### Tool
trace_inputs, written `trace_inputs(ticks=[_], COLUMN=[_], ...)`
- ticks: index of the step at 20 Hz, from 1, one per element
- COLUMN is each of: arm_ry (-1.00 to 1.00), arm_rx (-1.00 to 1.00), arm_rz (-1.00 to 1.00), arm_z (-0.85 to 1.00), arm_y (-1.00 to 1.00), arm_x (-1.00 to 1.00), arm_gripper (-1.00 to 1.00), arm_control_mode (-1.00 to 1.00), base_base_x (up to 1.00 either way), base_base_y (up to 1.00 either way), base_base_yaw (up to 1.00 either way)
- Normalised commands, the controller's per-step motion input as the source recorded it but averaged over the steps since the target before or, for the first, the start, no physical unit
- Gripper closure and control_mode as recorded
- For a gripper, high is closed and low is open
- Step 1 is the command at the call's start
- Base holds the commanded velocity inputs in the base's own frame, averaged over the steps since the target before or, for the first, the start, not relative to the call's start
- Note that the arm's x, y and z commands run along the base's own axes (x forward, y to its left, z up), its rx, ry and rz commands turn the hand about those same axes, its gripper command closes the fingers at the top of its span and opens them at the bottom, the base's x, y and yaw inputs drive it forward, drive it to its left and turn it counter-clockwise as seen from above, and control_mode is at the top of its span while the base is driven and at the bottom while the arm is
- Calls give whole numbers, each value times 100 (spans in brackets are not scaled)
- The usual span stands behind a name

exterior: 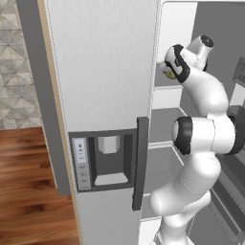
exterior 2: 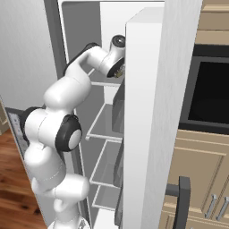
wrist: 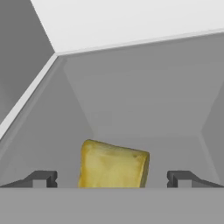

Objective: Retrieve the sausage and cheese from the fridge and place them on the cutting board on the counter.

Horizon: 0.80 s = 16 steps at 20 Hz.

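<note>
The cheese (wrist: 113, 165) is a yellow chunk with a mottled, slightly olive face, rounded top corners and a top edge that slopes a little to one side. It sits on the grey floor of a fridge (exterior: 103, 67) shelf, with grey walls behind it and a white panel above. My gripper (wrist: 112, 178) has its jaws spread wide, one dark fingertip (wrist: 41, 178) on each side of the cheese, neither touching it.

My hand view gives the cheese close, but with its lower part hidden. The left base view gives just a yellow scrap (exterior: 169, 74) past my wrist, high in the open fridge, plus the closed door with its dispenser (exterior: 109, 160) and dark handle (exterior: 140, 162). The right base view adds the white shelves (exterior 2: 105, 127) below my arm and the beige cabinets (exterior 2: 203, 174) beside the fridge.
</note>
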Motion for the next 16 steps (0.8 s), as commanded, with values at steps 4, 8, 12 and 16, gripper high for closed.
trace_inputs(ticks=[4, 8, 12, 16], arm_ry=[3, 3, 2, 0], arm_rx=[0, 0, 0, 0], arm_rz=[0, 0, 0, 0], arm_z=[-10, -18, -24, -28], arm_y=[-1, 0, -2, -8], arm_x=[11, 1, 0, -14], arm_gripper=[-100, 100, 100, 100], arm_control_mode=[-100, -100, -100, -100], base_base_x=[0, 0, 0, 0], base_base_y=[0, 0, 0, 0], base_base_yaw=[0, 0, 0, 0])
